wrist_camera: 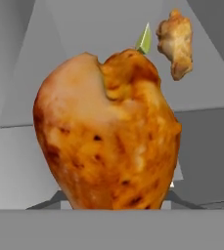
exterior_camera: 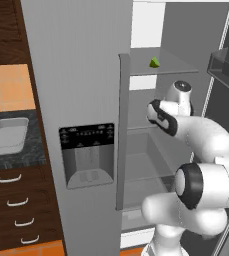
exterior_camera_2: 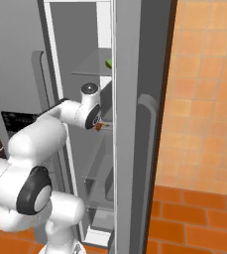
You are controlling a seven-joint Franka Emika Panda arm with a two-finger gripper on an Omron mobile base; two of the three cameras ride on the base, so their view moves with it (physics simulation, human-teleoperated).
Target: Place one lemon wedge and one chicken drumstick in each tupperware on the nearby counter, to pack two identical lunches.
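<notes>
Reaching into the open fridge, the gripper (exterior_camera_2: 101, 126) sits at mid-shelf height, and a small orange-brown bit shows at its tip in the right base view. Seen along the hand, a chicken drumstick (wrist_camera: 108, 136) looms very close with its bulbous meaty end uppermost, rising right from the bottom where the finger tips would be; the fingers themselves are hidden behind the meat, so I cannot tell for certain whether they are clamped on it or merely pressed up to it. Beyond it lies a second chicken drumstick (wrist_camera: 175, 43), smaller in the picture and further back on a grey fridge shelf (wrist_camera: 59, 97). A lemon wedge (wrist_camera: 144, 39) peeks out as a thin yellow-green sliver just over the near drumstick's top edge, beside the far drumstick. In the left base view another lemon wedge (exterior_camera: 155, 62) rests on the upper glass shelf (exterior_camera: 181, 65), above the arm's wrist, and the same wedge (exterior_camera_2: 108, 63) shows at the shelf edge from the right side. Off to the left, a light-grey tupperware (exterior_camera: 8, 135) stands on the black speckled counter (exterior_camera: 16, 159), over dark wooden drawers (exterior_camera: 18, 210) with curved silver handles. Between counter and arm stands the closed fridge door (exterior_camera: 78, 100) with its dispenser panel (exterior_camera: 87, 155).
</notes>
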